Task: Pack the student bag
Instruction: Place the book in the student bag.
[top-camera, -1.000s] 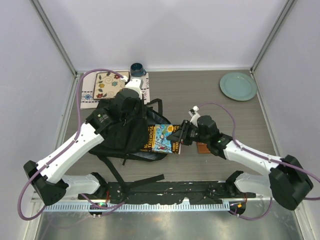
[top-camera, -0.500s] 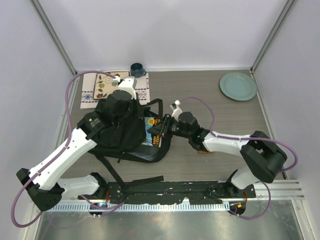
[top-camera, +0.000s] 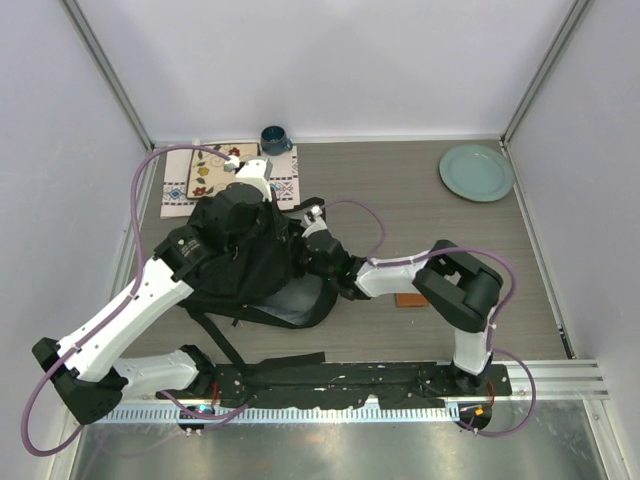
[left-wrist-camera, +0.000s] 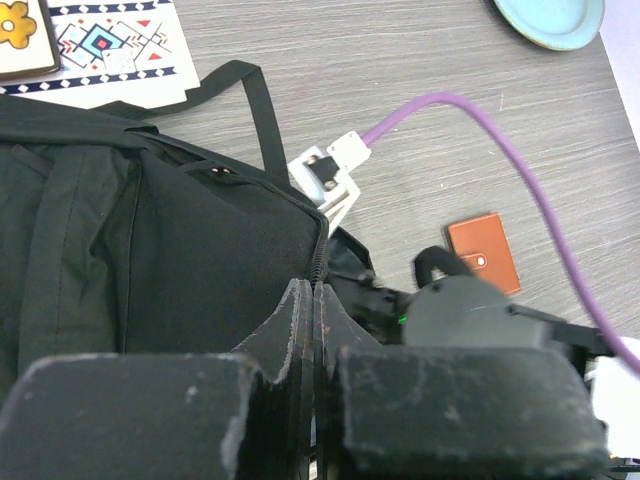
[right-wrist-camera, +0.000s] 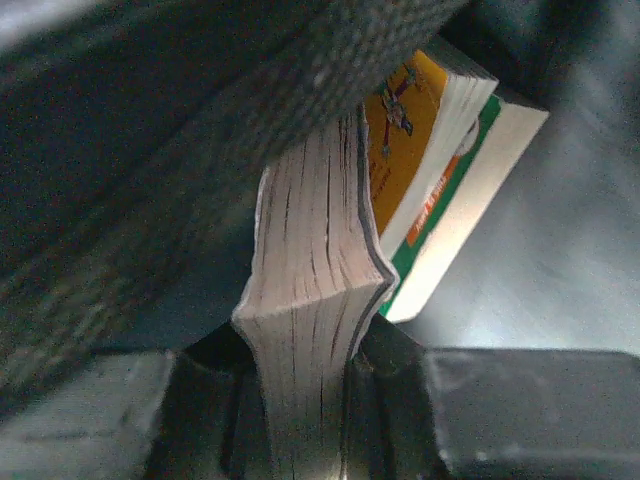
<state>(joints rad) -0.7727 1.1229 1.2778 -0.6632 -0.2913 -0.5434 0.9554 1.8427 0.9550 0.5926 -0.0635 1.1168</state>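
Observation:
The student bag (top-camera: 235, 270) is a large black backpack lying left of centre; it also fills the left part of the left wrist view (left-wrist-camera: 150, 260). My left gripper (left-wrist-camera: 313, 290) is shut on the bag's zipper edge and holds the opening up; in the top view it sits at the bag's upper part (top-camera: 258, 215). My right gripper (right-wrist-camera: 305, 340) is shut on a thick paperback book (right-wrist-camera: 310, 260) and is inside the bag's opening (top-camera: 308, 252). Two more books, one with an orange cover and one with a green cover (right-wrist-camera: 430, 170), lie inside the bag behind it. The held book is hidden in the top view.
A teal plate (top-camera: 476, 172) lies at the back right. A patterned mat (top-camera: 215, 172) and a dark blue mug (top-camera: 274, 139) are at the back left. A small brown wallet (top-camera: 410, 299) lies beside the right arm. Bag straps (top-camera: 290, 358) trail toward the near edge.
My right gripper has moved left with the book, from beside the bag into its opening; the book's cover no longer shows from above. The left gripper keeps hold of the bag's edge.

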